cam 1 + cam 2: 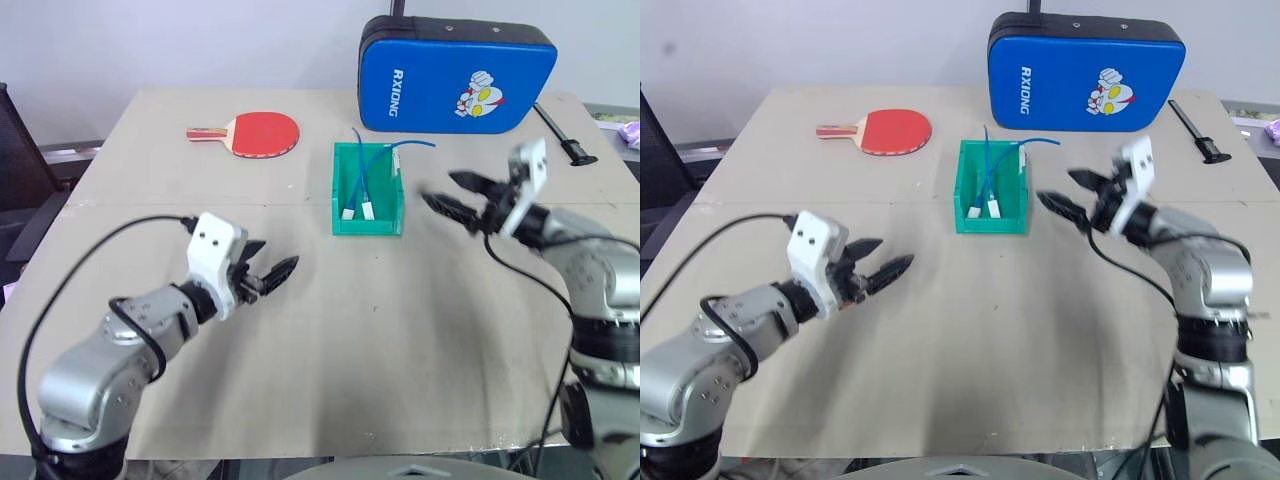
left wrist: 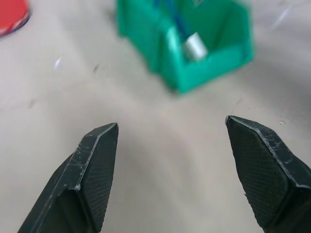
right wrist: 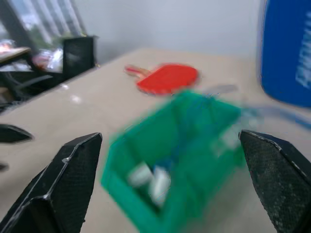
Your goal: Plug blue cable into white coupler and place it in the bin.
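Desk point(image 1: 400, 330) is carrying your bin point(image 1: 367, 222), blue cable point(image 1: 358, 172) lying inside; left gripper point(image 1: 272, 262) and right gripper point(image 1: 452, 194) are hovering, jaws wide, empty.

Both arms are built of rounded silver-grey metal segments joined by black rings at the joints. A white, boxy housing sits just behind the left gripper point(image 1: 268, 270), with two small dark dots on its top face; a similar white block stands behind the right gripper point(image 1: 452, 193). Each gripper has two black, tapered fingers point(image 2: 92, 179) with pointed tips; their inner faces are finely cross-hatched and their edges scuffed. A thin black cable loops out from behind each white housing and runs back along the arm.
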Tool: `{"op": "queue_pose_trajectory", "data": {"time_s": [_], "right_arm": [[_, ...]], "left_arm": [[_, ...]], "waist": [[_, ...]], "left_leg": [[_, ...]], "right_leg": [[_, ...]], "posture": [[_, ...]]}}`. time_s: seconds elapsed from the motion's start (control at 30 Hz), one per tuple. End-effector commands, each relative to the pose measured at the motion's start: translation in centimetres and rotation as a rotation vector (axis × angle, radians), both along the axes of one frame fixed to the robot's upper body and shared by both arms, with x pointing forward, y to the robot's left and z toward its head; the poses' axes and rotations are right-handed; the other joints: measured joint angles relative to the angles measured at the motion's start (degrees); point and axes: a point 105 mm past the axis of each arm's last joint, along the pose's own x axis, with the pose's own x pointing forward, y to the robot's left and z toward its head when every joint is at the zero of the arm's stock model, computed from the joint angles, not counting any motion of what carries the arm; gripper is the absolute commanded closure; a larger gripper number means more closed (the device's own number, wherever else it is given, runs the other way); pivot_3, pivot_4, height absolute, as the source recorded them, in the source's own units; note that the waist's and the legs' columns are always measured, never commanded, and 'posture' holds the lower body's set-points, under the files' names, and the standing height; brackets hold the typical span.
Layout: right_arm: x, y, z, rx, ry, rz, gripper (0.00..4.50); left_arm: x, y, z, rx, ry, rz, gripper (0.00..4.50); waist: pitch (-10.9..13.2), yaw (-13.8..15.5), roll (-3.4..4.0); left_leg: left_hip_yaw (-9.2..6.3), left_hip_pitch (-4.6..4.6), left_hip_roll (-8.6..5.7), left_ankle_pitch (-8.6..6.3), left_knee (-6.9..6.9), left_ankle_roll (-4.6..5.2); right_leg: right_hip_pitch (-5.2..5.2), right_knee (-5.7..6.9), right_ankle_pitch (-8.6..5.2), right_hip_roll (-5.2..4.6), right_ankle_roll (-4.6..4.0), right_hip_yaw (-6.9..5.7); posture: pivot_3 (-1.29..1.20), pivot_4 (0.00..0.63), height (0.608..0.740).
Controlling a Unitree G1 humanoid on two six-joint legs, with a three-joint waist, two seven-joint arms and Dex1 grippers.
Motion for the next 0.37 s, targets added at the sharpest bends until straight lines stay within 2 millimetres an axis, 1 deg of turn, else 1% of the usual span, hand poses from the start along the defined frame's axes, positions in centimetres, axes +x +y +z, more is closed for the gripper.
{"op": "queue_pose_trajectory", "data": {"time_s": [0.03,0.07,0.1,0.13,0.17,0.23,0.3,0.37], "right_arm": [[-4.1,-3.6,-3.8,-0.026,-0.031,0.067,0.04],[-5.2,-5.0,-6.3,-0.117,0.004,0.075,0.04],[-6.3,-5.8,-8.1,-0.201,0.022,0.102,0.04],[-7.2,-6.5,-9.5,-0.259,0.038,0.114,0.04],[-7.8,-7.1,-10.3,-0.258,0.054,0.103,0.04],[-8.3,-7.9,-11.2,-0.227,0.079,0.073,0.04],[-8.9,-8.4,-12.2,-0.236,0.100,0.068,0.04],[-9.2,-8.7,-12.7,-0.237,0.108,0.058,0.04]], "left_arm": [[-1.9,-0.2,-2.5,0.021,-0.061,0.002,0.93],[-2.8,-0.2,-4.0,0.052,-0.040,-0.019,0.93],[-3.6,-0.5,-5.0,0.056,-0.030,-0.054,0.93],[-4.3,-0.6,-5.7,0.037,-0.016,-0.069,0.93],[-4.8,-0.5,-6.6,0.052,-0.008,-0.083,0.93],[-5.3,-0.6,-7.4,0.041,-0.003,-0.103,0.93],[-5.7,-0.8,-8.4,0.075,-0.008,-0.138,0.93],[-5.9,-0.9,-8.9,0.088,-0.015,-0.147,0.93]], "waist": [[-0.04,0.14,0.01],[-0.02,0.28,0.03],[0.01,0.33,0.05],[0.03,0.34,0.09],[0.05,0.36,0.10],[0.04,0.25,0.08],[0.06,0.12,0.08],[0.05,0.14,0.06]], "left_leg": [[0.01,0.04,0.00,-0.01,0.01,0.01],[0.01,0.17,0.01,-0.07,0.01,0.11],[0.06,0.15,-0.02,-0.15,0.02,0.25],[0.13,0.17,-0.02,-0.18,0.08,0.30],[0.21,0.20,-0.02,-0.19,0.11,0.34],[0.30,0.36,0.01,-0.20,0.15,0.40],[0.34,0.57,0.09,-0.20,0.17,0.41],[0.34,0.73,0.14,-0.20,0.17,0.41]], "right_leg": [[0.04,-0.01,0.00,-0.01,0.00,0.03],[0.19,-0.05,-0.02,-0.02,-0.01,0.05],[0.18,-0.08,-0.02,-0.05,-0.01,0.08],[0.16,-0.06,-0.13,-0.05,-0.22,0.12],[0.14,-0.02,-0.15,-0.05,-0.25,0.17],[0.19,0.02,-0.13,-0.01,-0.30,0.25],[0.27,0.06,-0.04,0.09,-0.41,0.38],[0.29,0.08,-0.05,0.16,-0.38,0.41]], "posture": [[0.00,0.150,0.728],[0.00,0.150,0.728],[0.00,0.150,0.728],[0.00,0.150,0.728],[0.00,0.150,0.728],[0.00,0.150,0.728],[0.00,0.150,0.728],[0.00,0.150,0.728]]}}
